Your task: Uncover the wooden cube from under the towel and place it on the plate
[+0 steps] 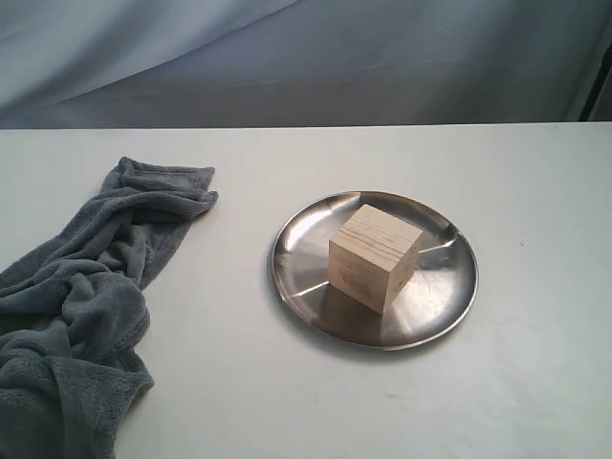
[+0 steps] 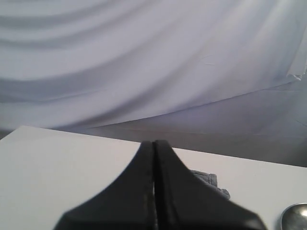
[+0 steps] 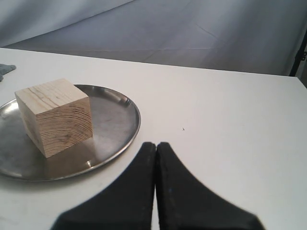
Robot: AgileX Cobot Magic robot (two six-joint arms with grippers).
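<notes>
The cube (image 1: 375,258) is sitting on the plate (image 1: 442,287) with the towel (image 1: 86,306) lying bunched well aside, so the left gripper (image 2: 154,143) and right gripper (image 3: 156,144) are hovering pinched closed and empty (nothing seems left to carry).

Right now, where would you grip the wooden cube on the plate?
Probably from above, fingers on two opposite upright faces of the wooden cube: it sits flat on the plate, turned corner-on, and the raised rim blocks low approaches.
</notes>
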